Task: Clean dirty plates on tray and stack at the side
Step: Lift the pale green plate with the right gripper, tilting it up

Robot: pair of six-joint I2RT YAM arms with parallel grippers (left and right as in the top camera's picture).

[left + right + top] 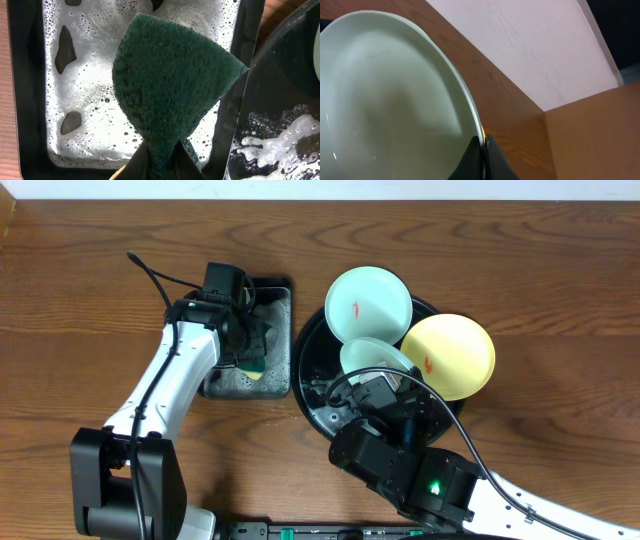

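One wooden table (560, 260) spans the overhead view. On it sits the large round black tray (312, 375), and just to its left is the smaller rectangular sponge tray (275, 370), which is filled with white soapy foam (90, 100).

Three plates are at the round tray. A mint plate (368, 305) with a red smear lies at its far side. A yellow plate (448, 355), also smeared red, lies at the right and reaches out over the rim. The second mint plate (375, 358) is tilted up near the middle. The right gripper (483, 142) is closed narrowly on its rim, with the thin edge pinched between the black fingers. The plate face seen from the right wrist shows no smear.

The left gripper (161, 156) is clamped tight on the lower corner of a dark green sponge (170, 85). The sponge fans out above the foamy sponge tray, close to the round tray's rim. A patch of suds (272, 142) also lies on the round tray.
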